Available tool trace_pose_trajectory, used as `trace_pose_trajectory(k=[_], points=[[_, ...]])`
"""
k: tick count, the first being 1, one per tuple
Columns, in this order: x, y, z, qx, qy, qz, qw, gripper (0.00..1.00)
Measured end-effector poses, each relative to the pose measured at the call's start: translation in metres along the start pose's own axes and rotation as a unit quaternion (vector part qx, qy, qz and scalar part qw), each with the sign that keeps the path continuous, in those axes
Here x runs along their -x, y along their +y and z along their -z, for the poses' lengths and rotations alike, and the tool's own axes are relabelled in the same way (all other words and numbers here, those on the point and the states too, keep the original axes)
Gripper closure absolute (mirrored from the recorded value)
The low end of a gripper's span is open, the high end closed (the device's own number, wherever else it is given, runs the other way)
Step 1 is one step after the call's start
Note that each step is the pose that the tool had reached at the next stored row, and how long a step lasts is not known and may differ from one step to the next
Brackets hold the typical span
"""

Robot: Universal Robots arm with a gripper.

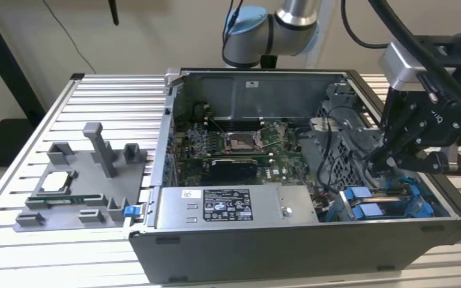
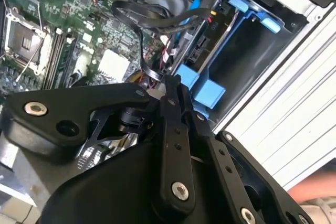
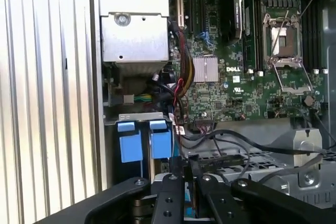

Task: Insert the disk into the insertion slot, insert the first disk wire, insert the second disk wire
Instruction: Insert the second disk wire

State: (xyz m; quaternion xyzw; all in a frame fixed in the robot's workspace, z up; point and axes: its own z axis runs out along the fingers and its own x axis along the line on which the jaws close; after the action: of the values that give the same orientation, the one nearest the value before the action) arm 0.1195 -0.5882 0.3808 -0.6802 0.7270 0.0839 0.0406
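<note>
Surface: ribbed silver metal surface (image 1: 94, 96), carrying everything.
Tray: grey plastic holder (image 1: 78, 180) on the exterior view's left, with a square silver chip lying on it.
Case: open dark grey computer case (image 1: 295, 252), just beside the tray.
Power supply: grey metal box (image 1: 230, 207) with a black-and-white printed sticker; the print is too small to read.
Board: green circuit board (image 1: 239, 142) with a square silver socket.
Gripper: black gripper (image 1: 383, 161) reaches down among black wires, near the cage; its fingers (image 2: 170, 103) are drawn close together, and I cannot tell if they pinch a wire.
Disk: hard drive in a bright blue plastic carrier (image 1: 374, 201), sitting inside the insertion slot (image 2: 247, 61) of the dark grey cage.
</note>
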Motion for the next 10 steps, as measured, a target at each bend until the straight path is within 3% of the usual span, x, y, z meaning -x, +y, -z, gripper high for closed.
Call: trace_pose_trajectory(k=[5, 10], points=[[-0.0030, -0.0025, -0.0083, 0.0000, 0.0001, 0.000, 1.0000, 1.00], [-0.0037, -0.0137, -0.0156, 0.0005, 0.0004, 0.003, 1.0000, 1.00]])
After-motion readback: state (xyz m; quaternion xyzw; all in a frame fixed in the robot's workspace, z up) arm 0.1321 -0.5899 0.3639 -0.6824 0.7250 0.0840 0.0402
